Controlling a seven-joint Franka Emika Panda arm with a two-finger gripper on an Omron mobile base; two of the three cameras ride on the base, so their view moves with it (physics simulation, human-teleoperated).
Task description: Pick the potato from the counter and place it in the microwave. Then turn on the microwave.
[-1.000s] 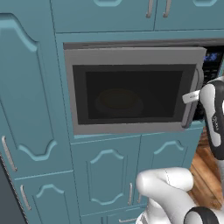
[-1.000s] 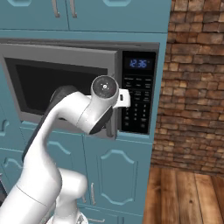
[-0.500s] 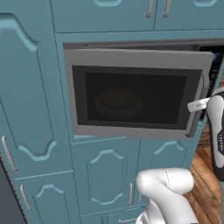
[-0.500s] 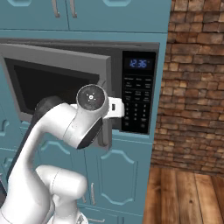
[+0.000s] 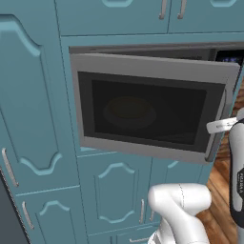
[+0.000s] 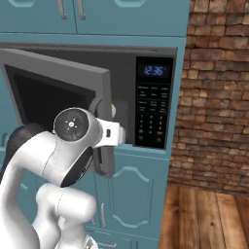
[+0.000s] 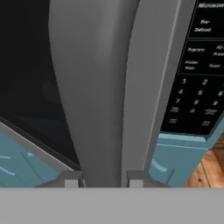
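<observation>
Since a second ago the microwave point(image 5: 152, 114) door has swung further out from the cabinet face, its handle side now standing well clear of the frame, and the arm has drawn back with it. Seen from the right base camera, the door point(image 6: 63, 92) stands ajar with a dark gap between its free edge and the keypad point(image 6: 153, 114), whose blue display is lit above the button rows.

From the hand camera, the gripper point(image 7: 103, 179) is clenched on the door's curved vertical handle point(image 7: 94, 87) — the grey bar rises straight up between the two finger tips point(image 7: 71, 180), one on each side of it. To the right of the handle lie the door's steel edge and the black keypad point(image 7: 197, 78); to the left, the dark glass.

Through the glass in the left base view a pale round turntable point(image 5: 128, 110) shows faintly inside the oven. I cannot make out the potato (the glass is too dark to say whether anything rests on that plate).

Teal cabinet doors point(image 5: 33, 105) surround the oven, with brick wall point(image 6: 214, 97) and wood floor point(image 6: 209, 219) off to the right.
</observation>
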